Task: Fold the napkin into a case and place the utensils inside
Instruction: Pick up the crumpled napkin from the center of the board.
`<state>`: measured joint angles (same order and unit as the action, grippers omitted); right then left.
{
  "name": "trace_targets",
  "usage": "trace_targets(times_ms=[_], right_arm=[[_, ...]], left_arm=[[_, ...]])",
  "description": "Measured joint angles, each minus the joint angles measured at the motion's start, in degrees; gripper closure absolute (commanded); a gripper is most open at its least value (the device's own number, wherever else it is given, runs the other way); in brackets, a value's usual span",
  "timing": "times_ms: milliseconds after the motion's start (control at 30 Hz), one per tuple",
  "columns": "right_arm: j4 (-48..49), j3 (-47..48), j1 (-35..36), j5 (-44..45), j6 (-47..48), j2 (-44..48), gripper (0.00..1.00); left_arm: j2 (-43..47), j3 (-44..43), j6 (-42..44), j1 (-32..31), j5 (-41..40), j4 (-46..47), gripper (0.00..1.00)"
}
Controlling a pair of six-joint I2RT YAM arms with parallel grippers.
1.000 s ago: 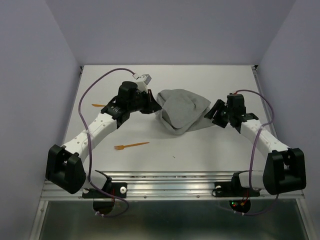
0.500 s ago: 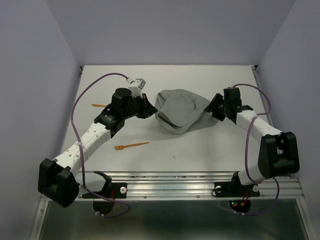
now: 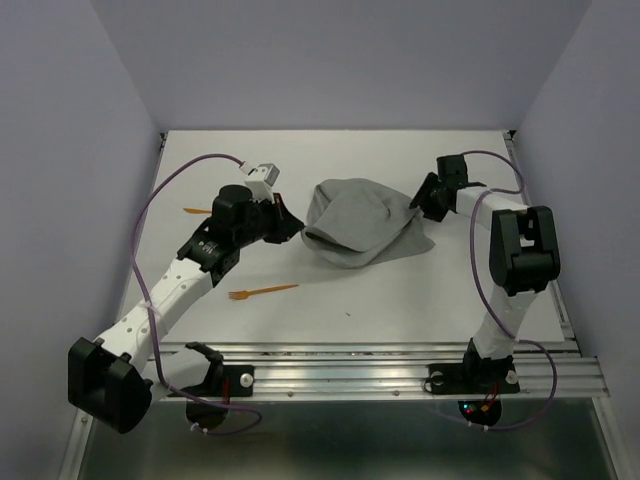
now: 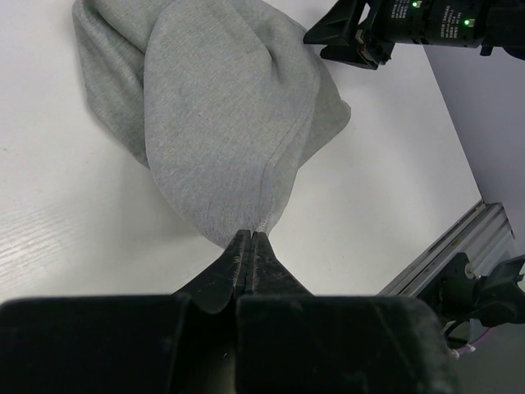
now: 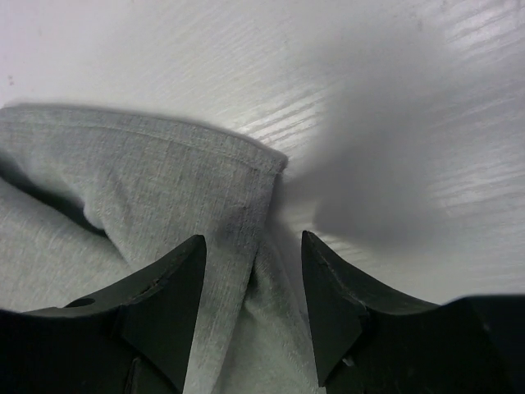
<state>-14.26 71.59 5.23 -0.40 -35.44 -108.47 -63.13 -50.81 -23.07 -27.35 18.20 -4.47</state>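
Observation:
The grey napkin [image 3: 358, 222] lies crumpled and bunched at the middle of the table. My left gripper [image 3: 291, 229] is shut on its left tip; the left wrist view shows the jaws [image 4: 250, 235] pinched on the cloth [image 4: 221, 107]. My right gripper [image 3: 419, 198] is open at the napkin's right corner; in the right wrist view its fingers [image 5: 254, 246] straddle a hemmed fold of the cloth [image 5: 148, 180] and are closing. The orange fork [image 3: 262, 292] lies near the front left. A second orange utensil [image 3: 196, 211] lies at the far left. No folded case shows.
The white table [image 3: 400, 290] has a metal rail along its near edge [image 3: 380, 352]. Grey walls enclose the back and sides. Purple cables loop over both arms. My right gripper also shows in the left wrist view [image 4: 357, 37].
My left gripper has drawn left and slightly nearer with the napkin's tip, stretching the cloth. My right arm has swung back and its gripper has moved farther along the napkin's right corner.

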Motion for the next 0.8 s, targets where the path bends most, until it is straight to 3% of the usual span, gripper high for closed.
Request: trace_targets(times_ms=[267,367,400,500,800], right_arm=[[-0.3,3.4,0.0,1.4,0.1,-4.5,0.52],[0.1,4.6,0.0,1.3,0.1,-5.7,0.69],[0.2,4.9,0.0,1.3,0.0,-6.1,0.81],[0.5,4.9,0.0,1.1,-0.5,-6.7,0.99],[0.2,5.0,0.0,1.9,-0.8,-6.4,0.99]], left_arm=[[0.7,1.0,-0.1,0.1,-0.2,0.0,1.00],[0.7,1.1,-0.1,0.1,-0.2,0.0,1.00],[0.7,1.2,-0.1,0.1,-0.3,-0.1,1.00],[0.7,1.3,-0.1,0.1,-0.4,-0.1,1.00],[0.8,1.3,0.1,0.1,-1.1,-0.1,1.00]])
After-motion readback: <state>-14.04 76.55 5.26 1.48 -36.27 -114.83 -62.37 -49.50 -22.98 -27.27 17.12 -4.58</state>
